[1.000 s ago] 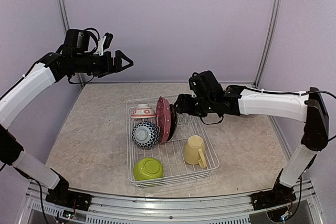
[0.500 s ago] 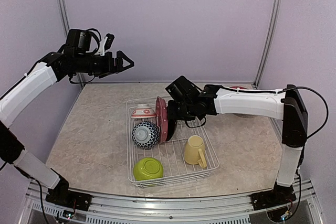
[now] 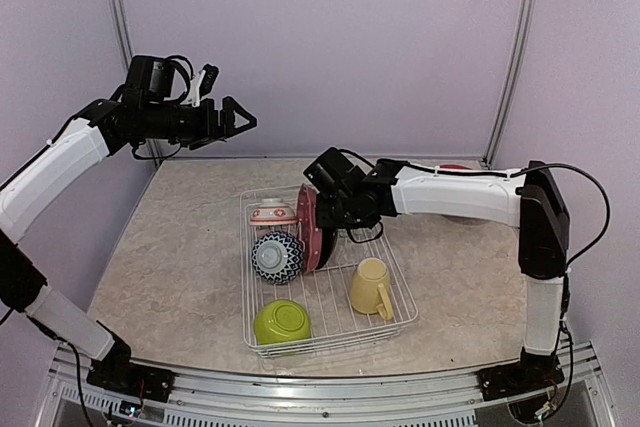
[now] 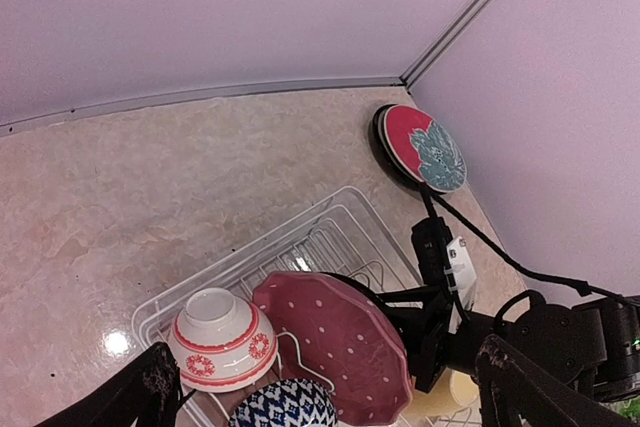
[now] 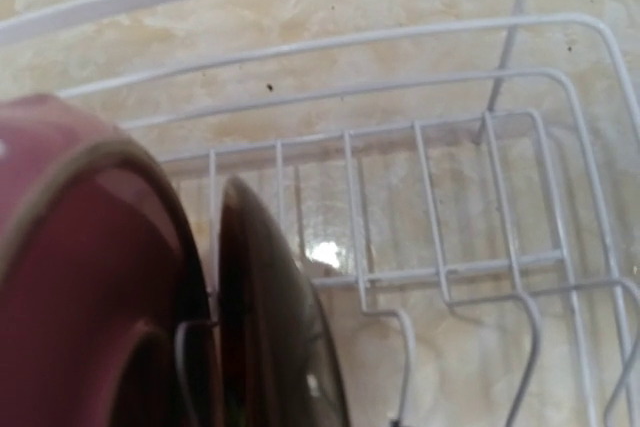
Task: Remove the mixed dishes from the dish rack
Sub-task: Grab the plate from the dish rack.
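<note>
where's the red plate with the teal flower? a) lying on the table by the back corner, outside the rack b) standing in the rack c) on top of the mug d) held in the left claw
A: the left wrist view shows the red plate lying on the table near the wall corner, beyond the rack and apart from it.

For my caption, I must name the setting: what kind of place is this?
Probably a robot test booth, not a kitchen: plain lilac walls, metal frame posts, and a mounting rail along the table that bears the dish rack.
</note>
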Tool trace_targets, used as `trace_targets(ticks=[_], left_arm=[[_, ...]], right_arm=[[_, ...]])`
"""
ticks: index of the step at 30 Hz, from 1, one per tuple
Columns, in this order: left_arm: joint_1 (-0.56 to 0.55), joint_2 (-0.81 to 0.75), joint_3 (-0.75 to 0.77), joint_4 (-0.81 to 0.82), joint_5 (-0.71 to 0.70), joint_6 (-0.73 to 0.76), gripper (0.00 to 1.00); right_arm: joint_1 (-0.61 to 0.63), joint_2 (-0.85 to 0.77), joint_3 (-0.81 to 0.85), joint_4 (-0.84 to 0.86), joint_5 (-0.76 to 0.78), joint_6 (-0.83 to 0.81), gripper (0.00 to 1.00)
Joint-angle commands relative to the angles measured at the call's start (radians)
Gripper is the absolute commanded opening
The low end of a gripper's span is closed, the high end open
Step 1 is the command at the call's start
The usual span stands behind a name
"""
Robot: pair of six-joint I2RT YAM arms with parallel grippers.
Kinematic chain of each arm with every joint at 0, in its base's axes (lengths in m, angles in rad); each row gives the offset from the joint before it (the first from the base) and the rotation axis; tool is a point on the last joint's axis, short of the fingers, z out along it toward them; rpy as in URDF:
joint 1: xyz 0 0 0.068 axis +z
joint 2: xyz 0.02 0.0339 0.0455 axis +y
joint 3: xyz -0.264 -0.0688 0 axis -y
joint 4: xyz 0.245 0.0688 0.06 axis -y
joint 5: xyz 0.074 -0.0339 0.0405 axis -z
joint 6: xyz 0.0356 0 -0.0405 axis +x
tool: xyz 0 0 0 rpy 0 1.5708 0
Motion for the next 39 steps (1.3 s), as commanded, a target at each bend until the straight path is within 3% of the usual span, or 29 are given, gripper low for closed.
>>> trace_targets(ticks=[1, 12, 17, 39], left_arm=[[-0.007, 0.003, 0.021, -0.010, -0.005, 0.000, 0.99], [-0.007, 0.023, 0.024, -0.010, 0.018, -0.007, 0.99], [-0.007, 0.025, 0.025, -0.010, 0.018, -0.007, 0.99], [-0.006, 0.034, 0.027, -0.012, 0.023, -0.011, 0.99]], right_arm=[[0.013, 0.044, 0.055, -0.026, 0.028, -0.013, 0.22], [0.014, 0.043, 0.074, -0.054, 0.059, -0.016, 0.08], [0.019, 0.045, 0.144, -0.144, 0.116, -0.009, 0.00], [0.044, -0.070, 0.239, -0.312, 0.307, -0.018, 0.00]])
